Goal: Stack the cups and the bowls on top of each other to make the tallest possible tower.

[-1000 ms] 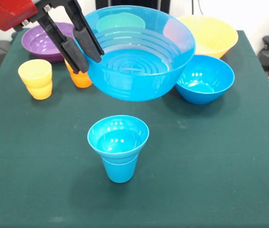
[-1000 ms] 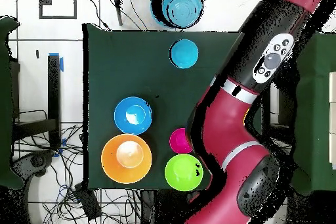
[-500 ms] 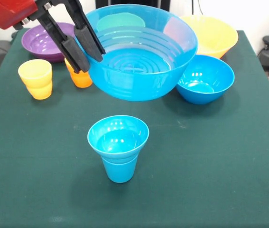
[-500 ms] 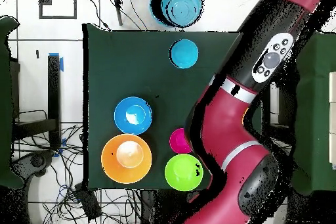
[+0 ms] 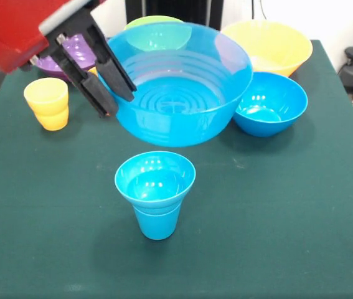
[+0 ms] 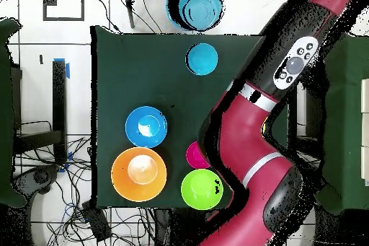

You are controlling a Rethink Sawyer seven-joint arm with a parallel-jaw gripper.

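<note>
My gripper (image 5: 117,104) is shut on the left rim of the large blue bowl (image 5: 182,87), one finger inside and one outside. It holds the bowl in the air, above and just behind the tower's start: a blue cup with a small blue bowl seated on it (image 5: 155,190). In the overhead view the large blue bowl (image 6: 196,9) shows past the table's far edge and the cup stack (image 6: 202,58) lies close by. The yellow cup (image 5: 47,103) stands at the left. The orange cup is almost hidden behind my fingers.
A medium blue bowl (image 5: 268,103), the yellow-orange bowl (image 5: 269,43), a green bowl (image 5: 154,25) and a purple bowl (image 5: 70,53) stand at the back. The overhead view also shows a red bowl (image 6: 196,155) by the arm (image 6: 245,135).
The gripper has come down and a little toward the camera with the large blue bowl, which now hangs lower over the cup stack. Nothing on the table has moved.
</note>
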